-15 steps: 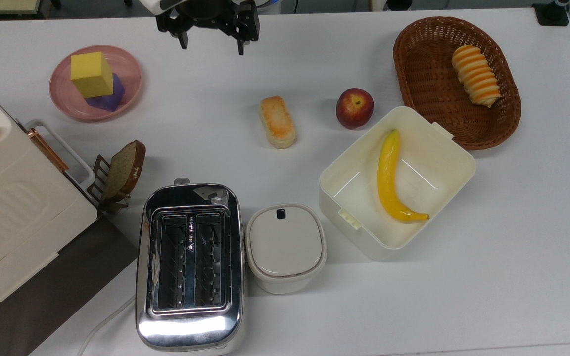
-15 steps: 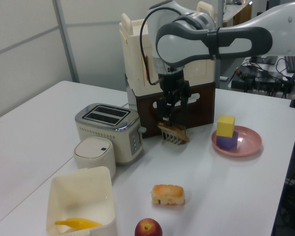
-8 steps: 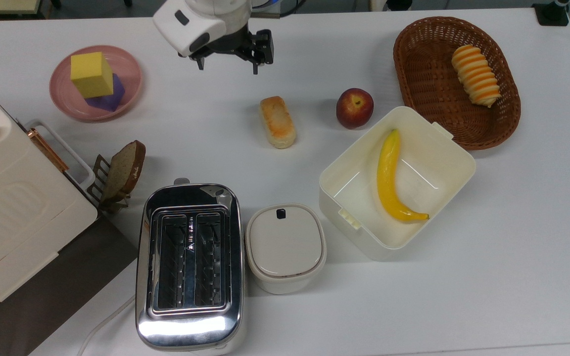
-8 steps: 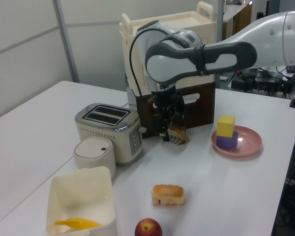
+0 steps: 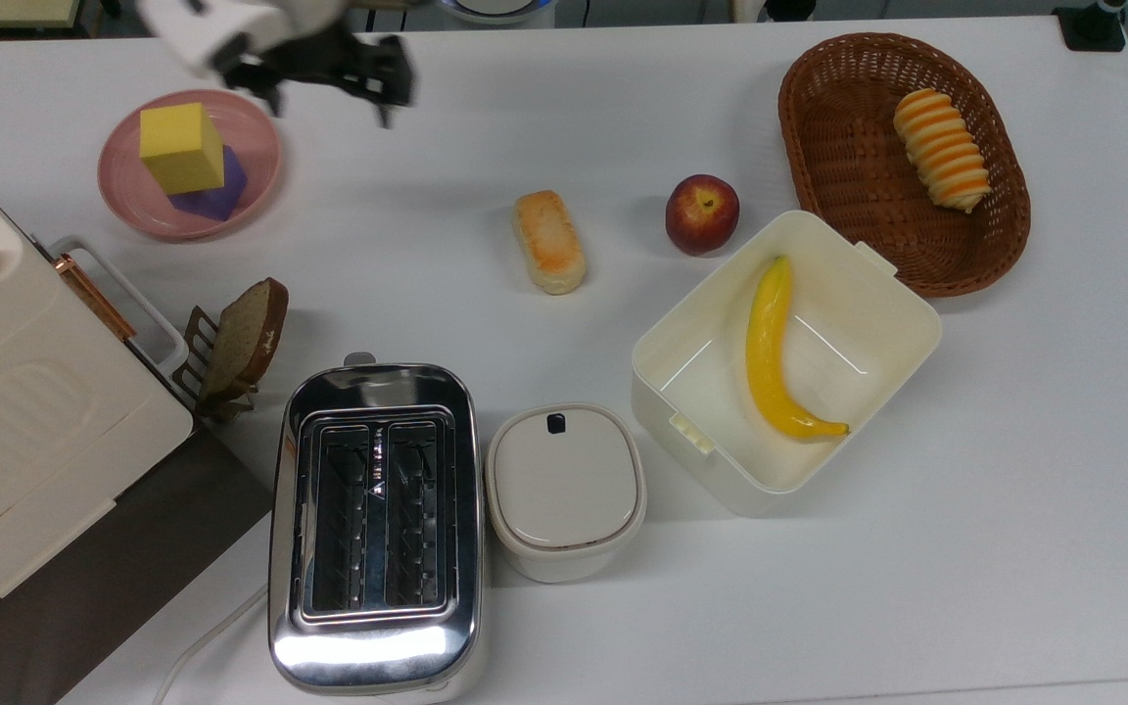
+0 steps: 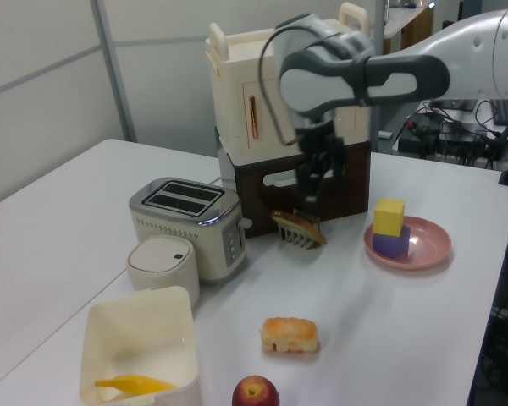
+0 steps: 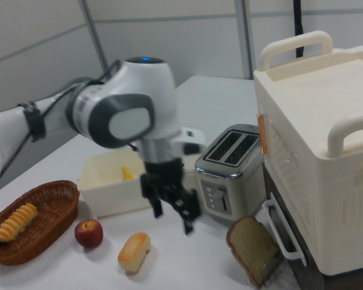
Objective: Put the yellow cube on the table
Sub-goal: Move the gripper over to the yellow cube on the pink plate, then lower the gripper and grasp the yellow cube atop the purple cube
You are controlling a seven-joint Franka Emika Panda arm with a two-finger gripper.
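Top view: the gripper (image 5: 327, 103) hangs over the far edge of the table (image 5: 965, 548), its two fingers spread wide apart with nothing between them, just to the top view's right of the pink plate (image 5: 256, 147). It is blurred there, so the finger pads are hard to make out. In the right view the gripper (image 7: 172, 220) points down with the same open spread, above bare tabletop between the bread roll (image 7: 133, 252) and the slice of toast (image 7: 252, 248) leaning in its little rack. On the pink plate the yellow cube (image 5: 181, 147) sits stacked on the purple cube (image 5: 219, 194), apart from the gripper and untouched; the left view shows that stack, yellow cube (image 6: 389, 216) on top, at the left view's right of the arm. Further out in the top view lie the peach (image 5: 701, 213), the cream box (image 5: 892, 323) with the banana (image 5: 770, 352) inside, the wicker basket (image 5: 819, 117), the toaster (image 5: 375, 529) and the lidded white container (image 5: 565, 490).
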